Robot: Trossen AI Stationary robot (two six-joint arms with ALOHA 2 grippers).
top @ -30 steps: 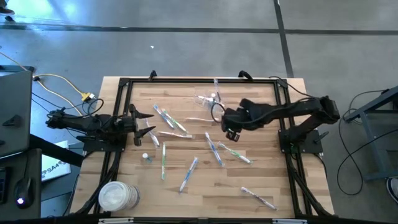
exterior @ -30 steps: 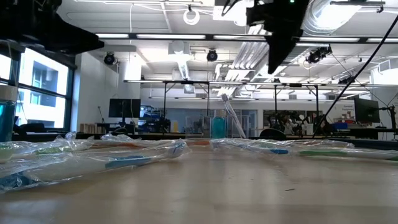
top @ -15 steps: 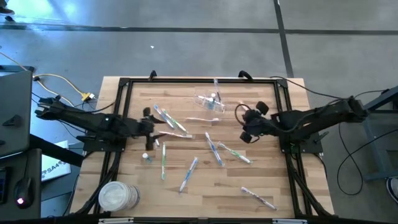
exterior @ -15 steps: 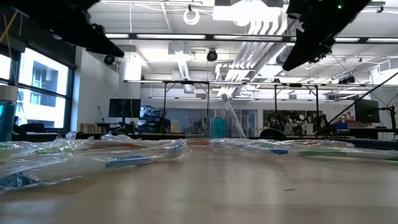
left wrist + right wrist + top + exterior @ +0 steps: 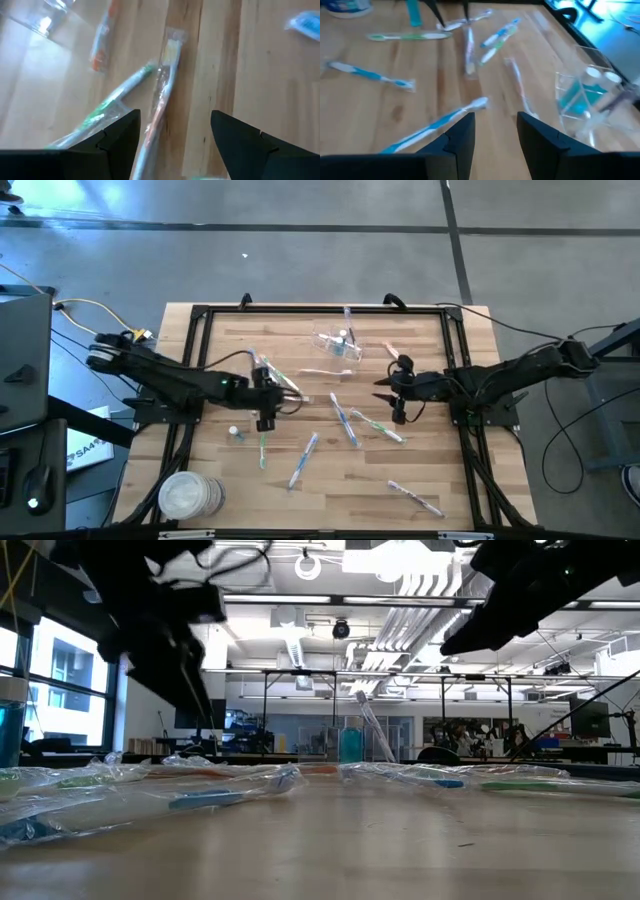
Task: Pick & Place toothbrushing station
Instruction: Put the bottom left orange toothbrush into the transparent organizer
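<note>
my left claw (image 5: 266, 423) has swung out from the left edge toward the middle left of the frame, and it now hangs over the wrapped toothbrushes (image 5: 272, 394) there, fingers spread wide with nothing between them; my wrist camera looks straight down on a pink-tinted brush (image 5: 161, 100) lying between the two tips. my right claw (image 5: 398, 418) has pulled back toward the right rail, fingers partly apart, empty too. the clear cup (image 5: 337, 342) sits at upper centre of the tabletop (image 5: 460, 470) with a couple of pieces already in it, while most brushes lie scattered across the middle and lower right. i reckon the turn has passed to my left side, next pick coming there.
</note>
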